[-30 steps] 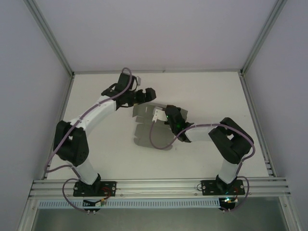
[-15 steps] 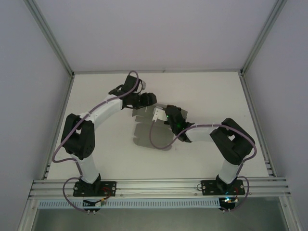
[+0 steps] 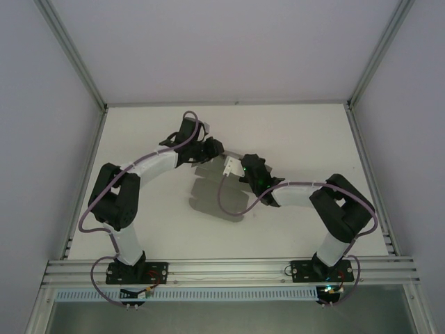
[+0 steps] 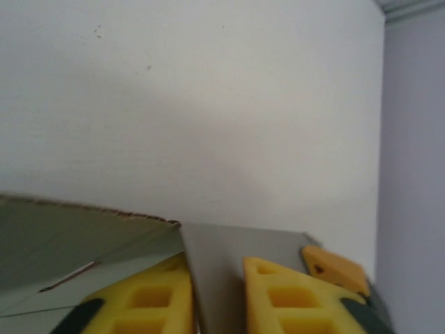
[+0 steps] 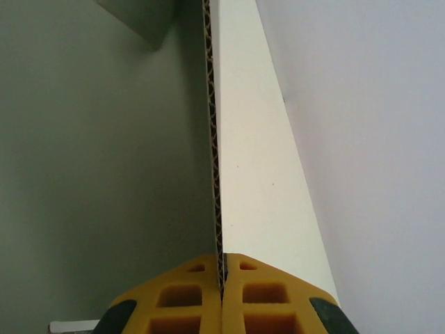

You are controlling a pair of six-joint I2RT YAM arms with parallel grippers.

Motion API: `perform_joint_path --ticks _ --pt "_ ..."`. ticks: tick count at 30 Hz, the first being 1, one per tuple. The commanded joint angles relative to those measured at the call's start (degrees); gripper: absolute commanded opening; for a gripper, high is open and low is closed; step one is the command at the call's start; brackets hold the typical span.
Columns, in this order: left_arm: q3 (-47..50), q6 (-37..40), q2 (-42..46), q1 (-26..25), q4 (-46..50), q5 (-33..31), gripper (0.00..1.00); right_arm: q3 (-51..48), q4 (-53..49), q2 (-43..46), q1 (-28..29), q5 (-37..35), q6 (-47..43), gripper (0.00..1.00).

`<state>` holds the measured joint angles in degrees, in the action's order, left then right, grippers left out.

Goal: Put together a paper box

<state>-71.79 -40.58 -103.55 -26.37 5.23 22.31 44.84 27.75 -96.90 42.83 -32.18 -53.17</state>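
The right gripper's (image 5: pixel 222 268) two yellow pocketed fingers (image 5: pixel 184 296) are pinching one corrugated, white-faced panel of the paper box (image 5: pixel 243 174) edge-on. The left gripper's (image 4: pixel 217 271) two yellow fingers (image 4: pixel 153 299) are straddling one thin grey flap; clamping cannot be confirmed. The single die-cut sheet is resting mid-table (image 3: pixel 306 139) between both arms.
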Motion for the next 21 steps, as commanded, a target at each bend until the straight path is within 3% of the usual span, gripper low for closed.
perform_joint_path --ticks 1,5,10,16,19,21 --pt "0.8 -2.7 1.4 -1.0 -7.3 3.4 0.15 -0.9 -0.1 1.7 0.9 4.5 2.2 0.04" --pt "0.9 -1.3 1.9 -0.9 -5.1 2.0 0.21 -1.0 -0.1 1.9 0.9 3.9 2.5 0.04" --pt "2.4 5.2 6.3 -0.9 2.9 -4.4 0.6 -0.8 -0.3 2.2 0.6 1.7 2.1 0.04" --pt "9.0 15.2 14.7 -0.6 11.2 -15.6 0.98 -0.2 -7.2 6.0 -1.1 2.3 4.1 0.04" --pt "12.8 16.9 17.3 1.1 13.3 -19.1 1.0 -0.4 -11.9 9.1 -2.1 6.2 5.7 0.04" --pt "15.5 17.1 19.0 3.0 12.1 -17.7 1.0 -0.1 -15.0 10.4 -2.8 8.6 6.9 0.05"
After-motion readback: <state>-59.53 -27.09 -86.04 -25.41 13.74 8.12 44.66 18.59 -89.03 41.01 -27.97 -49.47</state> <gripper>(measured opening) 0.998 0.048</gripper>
